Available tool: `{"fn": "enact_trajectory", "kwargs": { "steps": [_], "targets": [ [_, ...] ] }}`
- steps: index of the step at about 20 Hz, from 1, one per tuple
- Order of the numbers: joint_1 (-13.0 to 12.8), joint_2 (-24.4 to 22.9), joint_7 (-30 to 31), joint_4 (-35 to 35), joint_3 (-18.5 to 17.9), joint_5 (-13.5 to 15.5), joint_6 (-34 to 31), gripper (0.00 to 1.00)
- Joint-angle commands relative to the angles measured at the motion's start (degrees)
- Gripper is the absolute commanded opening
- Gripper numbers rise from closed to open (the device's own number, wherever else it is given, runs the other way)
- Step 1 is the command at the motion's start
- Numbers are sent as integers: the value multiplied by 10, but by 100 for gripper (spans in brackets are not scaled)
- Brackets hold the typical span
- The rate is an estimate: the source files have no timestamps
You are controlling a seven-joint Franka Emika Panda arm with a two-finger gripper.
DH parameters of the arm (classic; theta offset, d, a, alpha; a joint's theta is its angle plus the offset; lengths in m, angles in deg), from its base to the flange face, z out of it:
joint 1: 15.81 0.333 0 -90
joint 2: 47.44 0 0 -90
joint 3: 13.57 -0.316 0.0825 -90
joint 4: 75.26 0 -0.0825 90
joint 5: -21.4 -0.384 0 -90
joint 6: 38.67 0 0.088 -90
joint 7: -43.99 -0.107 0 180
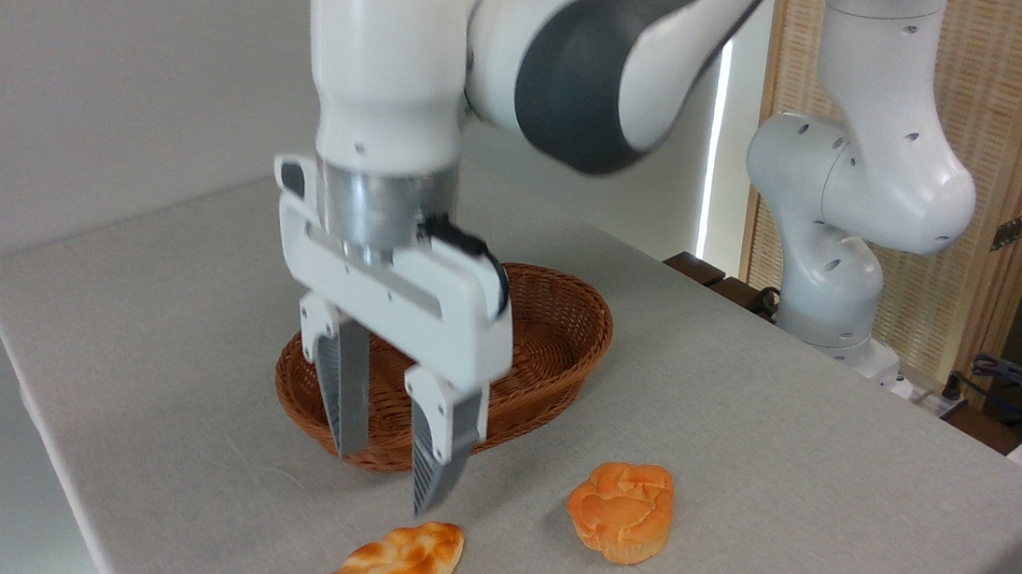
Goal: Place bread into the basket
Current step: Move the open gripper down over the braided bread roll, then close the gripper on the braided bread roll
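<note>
bread not yet picked up

the bread (390,569) lies on the surface (786,445) at the near edge, outside the empty basket (554,329). the gripper (385,472) hangs above it, fingers (345,402) spread and holding nothing. grasp, lift and placing all remain. a round bun (621,510) sits nearby.

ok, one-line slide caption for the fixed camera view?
Open end effector above braided bread beside empty basket.
</note>
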Motion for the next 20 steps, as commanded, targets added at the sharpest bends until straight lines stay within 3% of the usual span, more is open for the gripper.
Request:
{"fn": "enact_trajectory", "kwargs": {
  "steps": [1,4,16,20],
  "targets": [
    [9,34,28,-5,-4,-3,68,100],
    [22,71,26,-5,-4,-8,103,100],
    [25,70,23,4,-3,2,102,100],
    [28,70,25,11,-3,37,101,100]
  ]
}}
